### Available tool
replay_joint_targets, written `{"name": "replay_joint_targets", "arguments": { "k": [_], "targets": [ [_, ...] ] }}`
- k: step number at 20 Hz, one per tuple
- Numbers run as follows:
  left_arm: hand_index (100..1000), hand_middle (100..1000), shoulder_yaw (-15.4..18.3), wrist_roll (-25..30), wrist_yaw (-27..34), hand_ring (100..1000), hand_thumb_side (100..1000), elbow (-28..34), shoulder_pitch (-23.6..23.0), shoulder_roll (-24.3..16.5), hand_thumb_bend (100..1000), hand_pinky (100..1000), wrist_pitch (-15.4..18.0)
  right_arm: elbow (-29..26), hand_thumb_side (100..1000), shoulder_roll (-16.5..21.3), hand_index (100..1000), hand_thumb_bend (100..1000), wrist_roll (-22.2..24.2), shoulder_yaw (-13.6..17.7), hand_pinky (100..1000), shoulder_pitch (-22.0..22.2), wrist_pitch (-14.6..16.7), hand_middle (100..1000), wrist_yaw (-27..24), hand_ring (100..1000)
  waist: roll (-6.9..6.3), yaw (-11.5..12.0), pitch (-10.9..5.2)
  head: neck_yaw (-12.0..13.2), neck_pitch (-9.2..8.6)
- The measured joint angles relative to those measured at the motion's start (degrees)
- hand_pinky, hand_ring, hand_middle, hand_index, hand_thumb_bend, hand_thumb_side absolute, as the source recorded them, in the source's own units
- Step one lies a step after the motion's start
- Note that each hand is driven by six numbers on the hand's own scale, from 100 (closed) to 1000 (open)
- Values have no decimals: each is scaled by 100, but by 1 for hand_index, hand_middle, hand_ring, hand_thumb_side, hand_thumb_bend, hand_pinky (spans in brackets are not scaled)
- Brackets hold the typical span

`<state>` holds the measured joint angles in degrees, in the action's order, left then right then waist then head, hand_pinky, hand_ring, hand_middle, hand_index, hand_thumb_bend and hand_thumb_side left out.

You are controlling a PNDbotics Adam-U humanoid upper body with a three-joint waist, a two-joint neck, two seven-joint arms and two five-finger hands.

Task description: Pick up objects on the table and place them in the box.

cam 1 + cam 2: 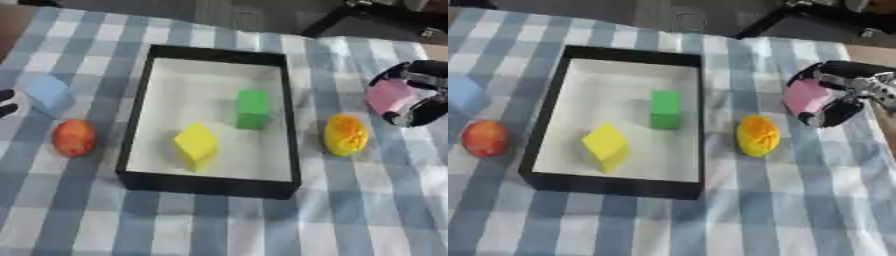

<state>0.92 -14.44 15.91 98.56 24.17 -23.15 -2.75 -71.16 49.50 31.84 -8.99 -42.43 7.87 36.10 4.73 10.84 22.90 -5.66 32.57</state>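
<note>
A: Where is the box?
B: The black-walled box with a white floor sits in the middle of the frame on the tabletop, which is covered in a blue and white checked cloth. Inside it, a green block stands toward the centre right, and a yellow block lies at the lower left of the floor, turned on a corner.

A: And what is outside it?
B: Just right of the box lies a yellow-orange rounded object. At the left of the frame, a red-orange rounded object rests on the cloth, with a pale blue block above it.

A: The hands?
B: The right hand is at the right edge, its fingers and thumb curled round a pink block. The left hand barely shows at the left edge; I cannot tell how its fingers stand.
</note>
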Motion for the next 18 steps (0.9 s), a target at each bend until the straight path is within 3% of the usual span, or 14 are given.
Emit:
{"name": "replay_joint_targets", "arguments": {
  "k": [6,12,18],
  "targets": [
    [840,808,-27,6,0,763,871,0,-11,0,192,784,-4,-7,100,-21,650,100,-349,17,834,-47,-47,531,-45,619,0,-39,0,2,0],
    [841,809,-27,11,0,764,860,0,-33,-1,190,785,15,-156,100,-19,596,100,-949,17,820,-97,-210,504,-61,581,0,-179,-7,25,75],
    [845,814,5,-46,0,769,836,46,-139,-21,192,786,83,-549,100,97,592,100,-1093,-11,833,-308,-448,510,-6,565,-3,-333,-7,94,301]
  ]
}}
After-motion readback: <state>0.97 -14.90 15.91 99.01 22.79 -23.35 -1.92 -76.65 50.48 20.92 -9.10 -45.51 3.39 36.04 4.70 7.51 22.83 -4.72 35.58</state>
